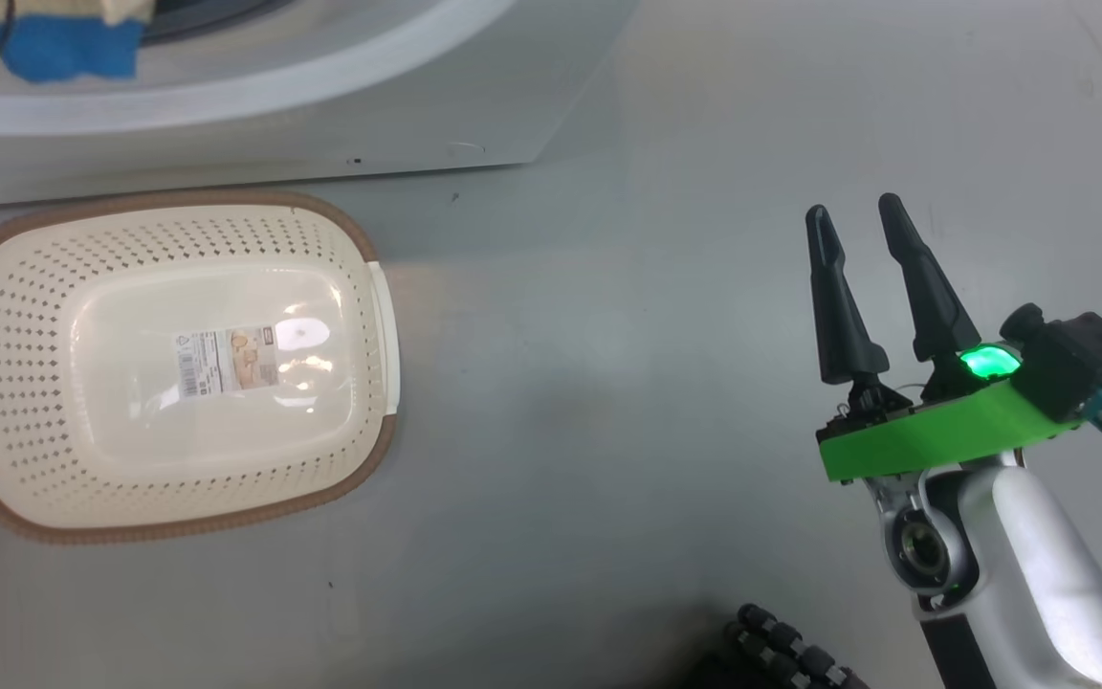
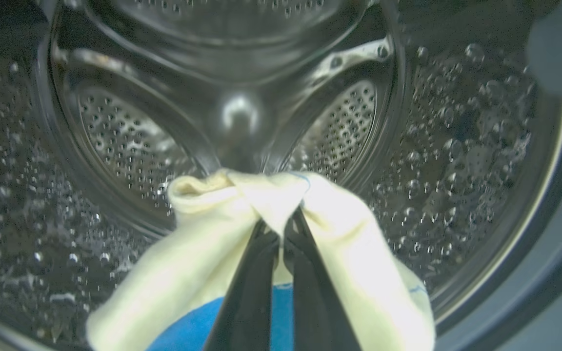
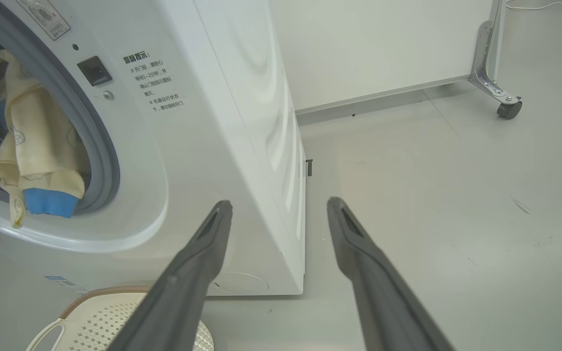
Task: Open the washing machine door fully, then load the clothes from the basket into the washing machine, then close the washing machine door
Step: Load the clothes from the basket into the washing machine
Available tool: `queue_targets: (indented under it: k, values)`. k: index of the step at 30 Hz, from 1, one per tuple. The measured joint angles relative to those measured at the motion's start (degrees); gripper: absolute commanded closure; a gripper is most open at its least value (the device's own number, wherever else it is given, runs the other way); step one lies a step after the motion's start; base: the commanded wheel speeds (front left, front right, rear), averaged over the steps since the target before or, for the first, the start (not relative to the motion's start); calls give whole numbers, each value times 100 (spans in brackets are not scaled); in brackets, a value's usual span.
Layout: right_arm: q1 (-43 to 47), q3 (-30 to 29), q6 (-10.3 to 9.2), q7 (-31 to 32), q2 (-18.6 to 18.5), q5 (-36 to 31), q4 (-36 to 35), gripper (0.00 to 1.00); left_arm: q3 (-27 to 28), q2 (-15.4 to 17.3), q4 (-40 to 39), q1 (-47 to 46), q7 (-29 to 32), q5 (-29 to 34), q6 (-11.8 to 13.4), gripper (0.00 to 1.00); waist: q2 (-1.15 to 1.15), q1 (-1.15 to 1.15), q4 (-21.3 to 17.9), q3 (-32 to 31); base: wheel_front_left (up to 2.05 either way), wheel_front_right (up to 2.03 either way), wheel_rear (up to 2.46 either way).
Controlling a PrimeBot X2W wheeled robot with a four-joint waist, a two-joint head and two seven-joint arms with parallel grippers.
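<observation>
**Now at the drum mouth: one garment in the left gripper's pinch**

The left gripper (image 2: 281, 224) points into the steel drum (image 2: 130, 141) of the washing machine (image 3: 203, 122). Its two dark fingers (image 2: 251, 292) are pressed together on a fold of the clothes (image 2: 203, 243), a pale yellow garment with a blue trim. The cloth bunches over the fingertips and drapes down both sides of them. In the right wrist view the same garment (image 3: 37, 141) hangs in the round opening, in front of the grey gasket (image 3: 100, 146), with its blue edge lowest. Faint outline prints show on the yellow cloth. In the head view the garment (image 1: 63, 43) appears at the top left corner, above the machine's white front (image 1: 226, 124).

The basket (image 1: 34, 316) sits on the grey floor (image 1: 608, 383) just in front of the machine. Its brown rim runs close to the machine's base, and the label sticker (image 1: 226, 362) on its bottom is in plain sight. In the right wrist view, the basket's near end (image 3: 100, 317) lies below the machine's lower front.

The right gripper (image 1: 854, 211) hangs over bare floor, well apart from the basket. Its fingers are spread wide and hold nothing. In its own view the right gripper (image 3: 279, 205) frames the machine's front corner. Behind, a white panel (image 3: 383, 44) stands on a caster wheel (image 3: 509, 108).
</observation>
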Motion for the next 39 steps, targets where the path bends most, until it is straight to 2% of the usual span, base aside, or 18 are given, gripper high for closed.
queue_targets:
  k: [3,8,13,19,20,21,22,23,33,39]
  values:
    - [-1,3,0,0,2,43,-18,0,560,18,-364,-94,-43,443,0,100,0,0,-38,68,0,0,0]
    - [-8,63,0,0,4,108,-24,0,996,-37,-515,154,-44,900,0,100,0,0,-82,132,0,0,0]
    - [-13,119,0,0,8,158,-34,0,871,-119,-208,503,-46,976,0,100,0,0,-118,172,0,0,0]
    - [-13,121,0,0,10,209,-33,0,324,-160,355,520,-47,693,0,100,0,0,-123,192,0,0,0]
    - [-13,121,0,0,10,209,-33,0,210,-175,493,519,-34,617,0,88,0,0,-122,188,0,0,0]
    - [-13,124,0,0,10,210,-33,0,113,-185,627,515,7,569,-1,58,0,0,-119,182,0,0,0]
    - [-13,126,0,0,10,210,-33,0,27,-193,749,496,59,508,-1,17,0,0,-118,177,0,0,0]
    - [-13,129,0,0,10,212,-33,0,-54,-198,844,460,115,445,-1,0,0,0,-115,173,0,0,0]
    - [-15,107,0,0,10,249,-30,0,-645,-216,1053,230,54,-133,-1,0,0,0,-48,89,0,0,0]
    - [-15,46,0,0,11,242,-25,0,-781,-267,969,266,1,-471,-1,0,0,0,36,6,0,0,0]
